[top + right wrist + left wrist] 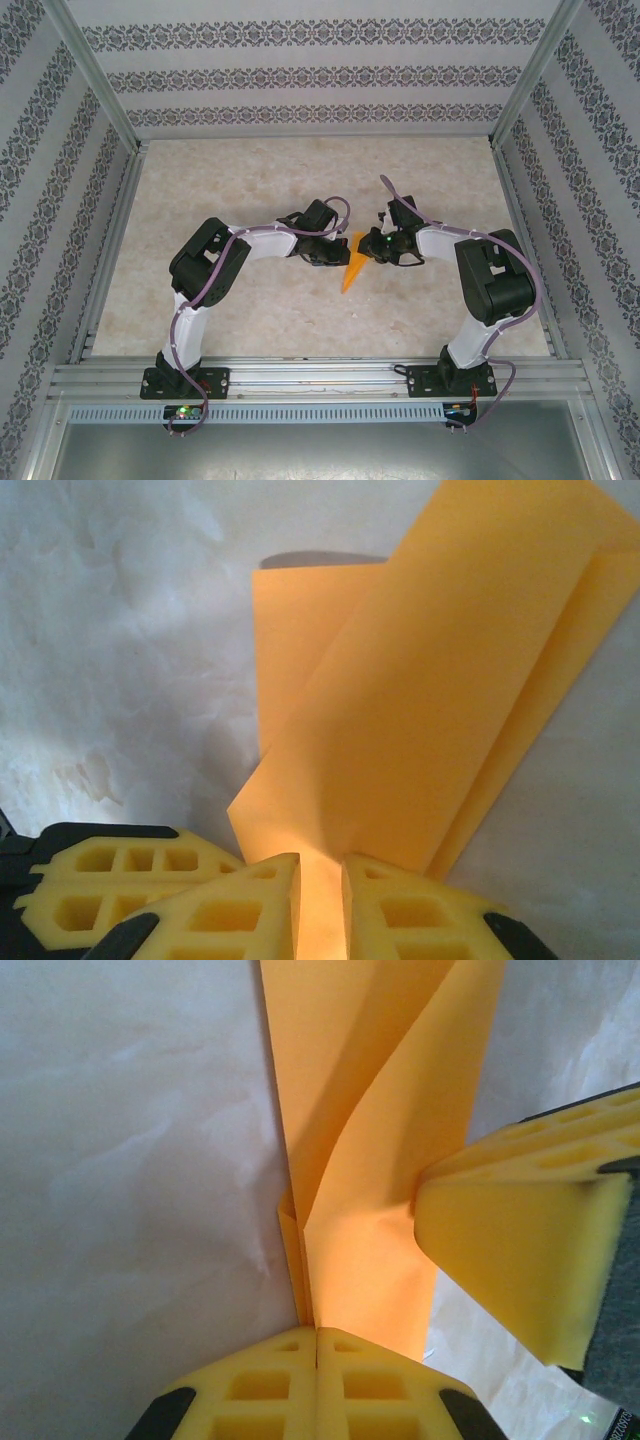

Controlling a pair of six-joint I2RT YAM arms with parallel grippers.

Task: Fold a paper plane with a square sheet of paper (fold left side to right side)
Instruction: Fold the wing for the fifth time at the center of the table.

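You have one paper plane (353, 272), two grippers: left gripper (316, 1338) pinches its fold, jaws pressed together; right gripper (321, 868) is at it, jaws slightly apart.

1. You're working on a table (300, 180) with a pale cream, marbled top. Close up it looks matte and faintly mottled.
2. One thing on it: the orange paper plane (354, 270), near the middle, narrow tip toward the near edge.
3. Note from the wrist views: the folded layers stand up off the surface, not flat.
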